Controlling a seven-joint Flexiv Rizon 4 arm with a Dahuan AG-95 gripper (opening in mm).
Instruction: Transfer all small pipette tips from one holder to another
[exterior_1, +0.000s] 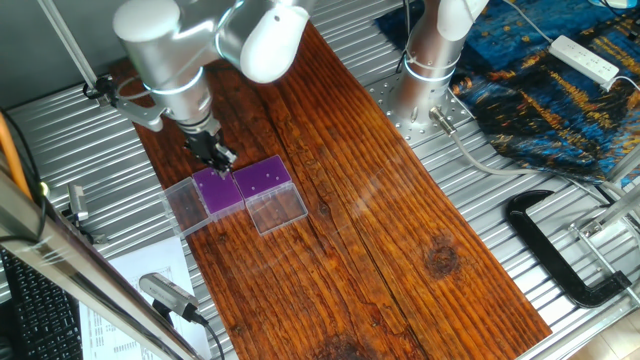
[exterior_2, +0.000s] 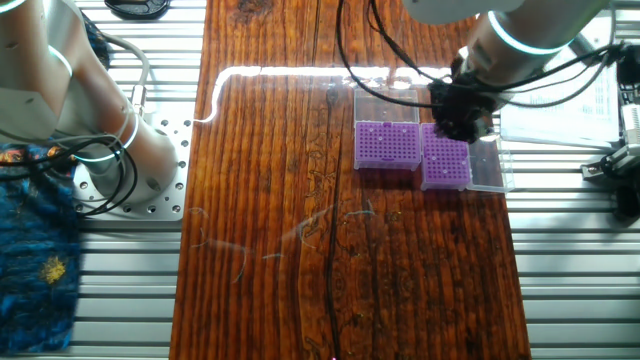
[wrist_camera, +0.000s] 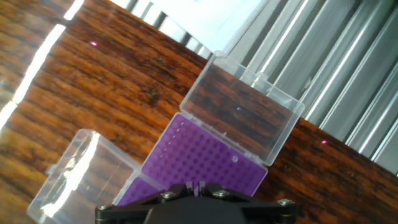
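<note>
Two holders with purple perforated tops stand side by side on the wooden board, clear lids open. One holder (exterior_1: 218, 190) (exterior_2: 446, 163) (wrist_camera: 205, 158) lies under my gripper (exterior_1: 220, 158) (exterior_2: 460, 120) (wrist_camera: 200, 186), and its lid (wrist_camera: 242, 118) points to the slatted table. The other holder (exterior_1: 263, 178) (exterior_2: 386, 145) is beside it, and its lid (wrist_camera: 81, 174) shows at lower left. Several small pale pipette tips sit in the rack below me. The fingers stand close together with only a thin slit. No tip shows between them.
The robot base (exterior_1: 420, 80) (exterior_2: 110, 150) stands on the slatted metal table (exterior_1: 560, 250). A black clamp (exterior_1: 560, 250), a patterned blue cloth (exterior_1: 540, 90), a white power strip (exterior_1: 585, 58) and papers (exterior_2: 560, 110) lie around the board.
</note>
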